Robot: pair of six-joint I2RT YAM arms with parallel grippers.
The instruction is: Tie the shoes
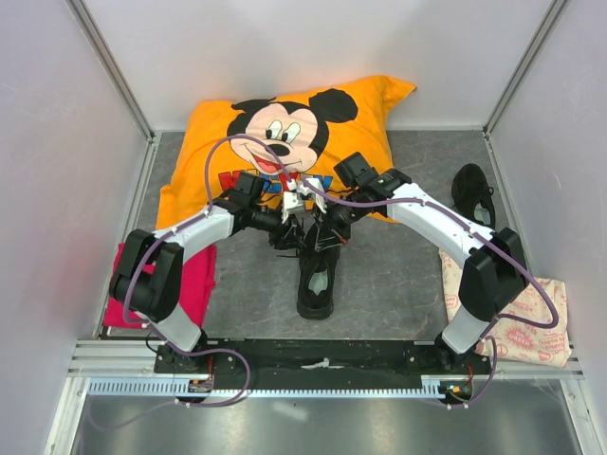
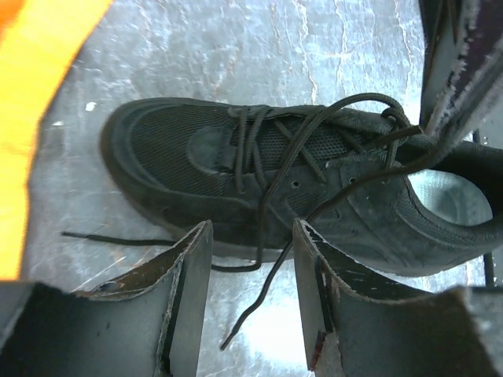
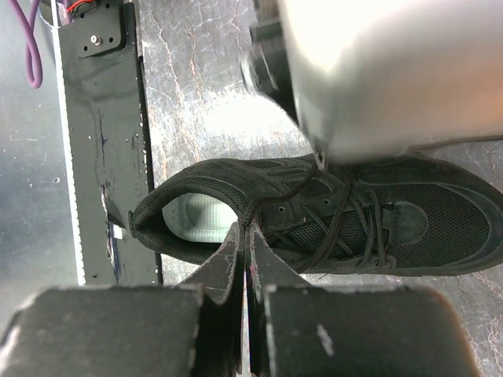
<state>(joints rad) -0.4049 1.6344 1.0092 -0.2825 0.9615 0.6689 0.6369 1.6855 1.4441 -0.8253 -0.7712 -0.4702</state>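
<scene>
**Black mesh, thin cord: near shoe under both arms, still untied**

Nearest the bases, one of the shoes (image 1: 318, 284) lies mid-table (image 1: 398, 275), heel toward the bases and toe toward the orange pillow (image 1: 285, 142).

We judge it light and soft. The mesh upper gives and the sole is stiffer, so a hard tug may drag it across the table. The laces (image 2: 261, 289) look thin, limp and probably slippery. We judge they are best pinched near the free ends, not at the crossings.

The left gripper (image 2: 252, 236) has its fingers apart. A loose lace end hangs between them, unclamped.

The right gripper (image 3: 246, 239) has its fingers pressed together at the collar, by the top eyelets. We cannot tell whether a strand is caught there.

- **Left wrist view:** it best shows the free ends trailing onto the table beside the sole.
- **Right wrist view:** it shows the pale insole and the closed tips, but a blurred arm housing hides part of the tongue.
- **Top view:** it alone shows the second shoe (image 1: 472, 194), far right near the wall and well apart.
</scene>
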